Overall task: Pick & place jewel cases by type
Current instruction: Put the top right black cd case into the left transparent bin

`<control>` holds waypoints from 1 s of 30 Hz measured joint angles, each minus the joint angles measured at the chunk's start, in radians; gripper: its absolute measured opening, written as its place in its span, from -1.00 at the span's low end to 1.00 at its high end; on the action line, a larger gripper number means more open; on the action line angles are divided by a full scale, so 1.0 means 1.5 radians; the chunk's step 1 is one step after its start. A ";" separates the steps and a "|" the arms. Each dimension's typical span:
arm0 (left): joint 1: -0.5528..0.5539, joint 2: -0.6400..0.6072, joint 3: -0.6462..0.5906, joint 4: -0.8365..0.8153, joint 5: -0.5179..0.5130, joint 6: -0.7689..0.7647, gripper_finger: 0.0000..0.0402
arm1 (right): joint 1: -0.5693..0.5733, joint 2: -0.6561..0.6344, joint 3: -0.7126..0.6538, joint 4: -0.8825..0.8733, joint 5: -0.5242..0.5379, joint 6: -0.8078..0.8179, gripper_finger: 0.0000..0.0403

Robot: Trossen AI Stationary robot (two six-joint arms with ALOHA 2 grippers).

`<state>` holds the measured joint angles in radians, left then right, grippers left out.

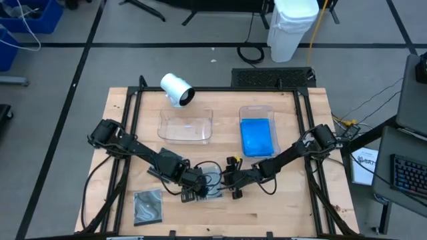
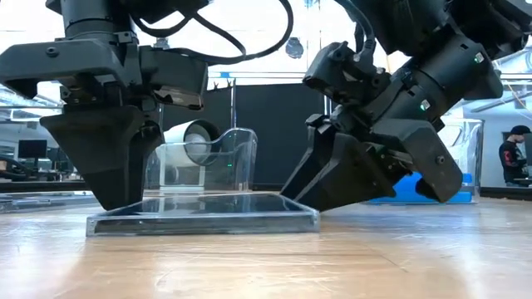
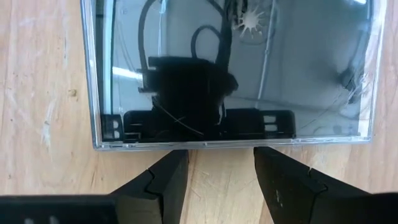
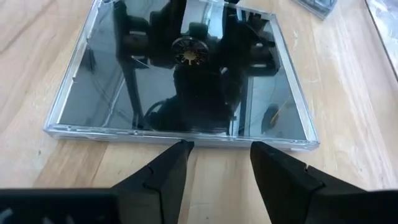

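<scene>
Wooden tabletop (image 1: 280,200) boards carry everything. Low in the middle of the high view, a dark grey see-through square plastic jewel case (image 1: 212,187) lies flat on the wood, with both arms bent in over it.

The left end effector (image 1: 193,194) sits at the left edge of this case. In the left wrist view its two dark fingers (image 3: 163,186) are spread a little, with bare wood between them, and their tips stop just at the edge of the case (image 3: 233,68). They hold nothing.

The right end effector (image 1: 233,189) sits at the right edge of the same case. In the right wrist view its fingers (image 4: 166,174) are also spread a little and empty, with their tips close to the case edge (image 4: 180,81).

In the low view the case (image 2: 204,216) lies flat between the two end effectors.

At the lower left of the high view, a second dark grey case (image 1: 148,206) lies alone, well apart from the arms. Above the arms, a clear plastic tray (image 1: 185,127) stands beside another clear tray holding bright blue cases (image 1: 257,137). A white cylinder (image 1: 176,89) lies near the upper left tray.
</scene>
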<state>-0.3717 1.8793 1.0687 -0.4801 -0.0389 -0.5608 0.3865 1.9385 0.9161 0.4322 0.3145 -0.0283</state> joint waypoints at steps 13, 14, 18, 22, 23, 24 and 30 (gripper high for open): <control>0.000 0.000 0.001 0.005 -0.006 0.023 -0.05 | 0.026 -0.052 0.007 0.043 0.048 -0.036 -0.15; 0.001 0.000 0.001 0.011 -0.010 0.023 -0.05 | 0.027 -0.053 0.008 0.052 0.053 -0.043 -0.15; 0.002 0.001 0.001 0.016 -0.015 0.019 -0.05 | 0.029 -0.053 0.008 0.070 0.060 -0.060 -0.15; 0.002 0.001 0.001 0.015 -0.014 0.019 -0.05 | 0.026 -0.053 0.008 0.073 0.058 -0.068 -0.15; 0.002 0.001 0.001 0.015 -0.014 0.019 -0.05 | 0.026 -0.053 0.007 0.073 0.058 -0.068 -0.15; 0.002 0.001 0.001 0.015 -0.014 0.019 -0.05 | 0.026 -0.053 0.007 0.073 0.057 -0.068 -0.15; 0.002 0.001 0.002 0.022 -0.016 0.026 -0.05 | 0.026 -0.051 0.006 0.118 0.052 -0.101 -0.15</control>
<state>-0.3684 1.8812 1.0710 -0.4475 -0.0622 -0.5213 0.4260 1.8622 0.9253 0.6096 0.3921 -0.1790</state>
